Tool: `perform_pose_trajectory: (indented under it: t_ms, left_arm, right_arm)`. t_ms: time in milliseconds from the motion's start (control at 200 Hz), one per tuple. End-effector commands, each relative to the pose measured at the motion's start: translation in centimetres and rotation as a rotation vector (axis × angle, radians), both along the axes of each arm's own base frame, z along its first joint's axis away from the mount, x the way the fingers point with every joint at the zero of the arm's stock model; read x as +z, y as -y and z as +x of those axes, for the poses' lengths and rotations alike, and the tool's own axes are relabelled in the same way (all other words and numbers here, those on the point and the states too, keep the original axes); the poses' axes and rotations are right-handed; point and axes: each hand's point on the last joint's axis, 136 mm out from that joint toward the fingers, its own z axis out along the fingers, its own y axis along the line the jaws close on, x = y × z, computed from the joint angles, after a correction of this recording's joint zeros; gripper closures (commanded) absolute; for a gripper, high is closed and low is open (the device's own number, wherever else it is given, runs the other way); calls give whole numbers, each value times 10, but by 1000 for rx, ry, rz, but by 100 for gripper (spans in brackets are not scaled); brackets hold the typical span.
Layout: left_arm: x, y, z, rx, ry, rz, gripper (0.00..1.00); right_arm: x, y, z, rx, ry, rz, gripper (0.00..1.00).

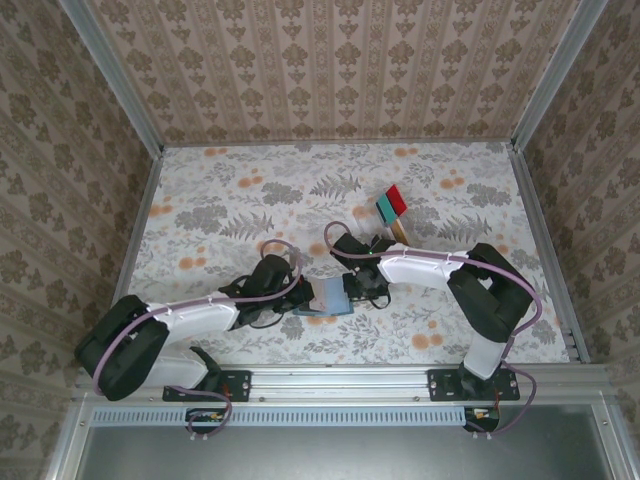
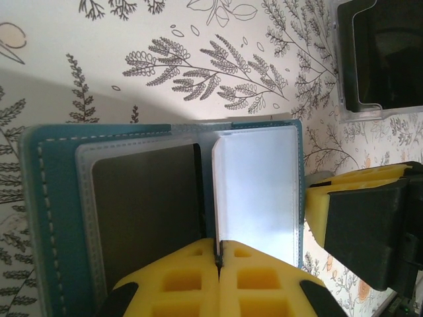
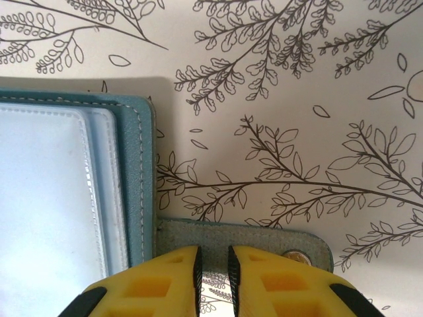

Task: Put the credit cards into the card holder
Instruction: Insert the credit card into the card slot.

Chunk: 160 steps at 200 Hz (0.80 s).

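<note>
My left gripper [image 2: 219, 256] is pinched shut on a clear inner sleeve [image 2: 258, 191] of the open dark teal folding card holder [image 1: 331, 297], which lies mid-frame in the top view between both arms. My right gripper [image 3: 213, 267] sits with its jaws a slit apart at the holder's grey-green snap tab [image 3: 264, 236], and I cannot tell whether it grips. Red and teal plastic credit cards [image 1: 391, 203] stand to the upper right.

2 white-black arms [image 1: 190, 315], mauve cables [image 1: 283, 243]
</note>
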Motion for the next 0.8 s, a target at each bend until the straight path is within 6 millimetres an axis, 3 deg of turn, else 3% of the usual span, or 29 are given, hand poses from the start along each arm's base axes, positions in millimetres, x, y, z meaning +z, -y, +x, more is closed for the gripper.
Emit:
perform_pose_trajectory:
  t_ms: [0,570,795]
  left_arm:
    - [-12,-4,-7,-33,0,44,100]
    - [-31,0,-12,-109,-30,218,91]
    - [-30,-4,-14,-136,-39,298,94]
  right_arm:
    - [-25,2,-10,-17,-69,-12,78]
    - [-27,2,-13,-20,-83,-9,78]
    - [-27,2,-12,-21,-79,-13,78]
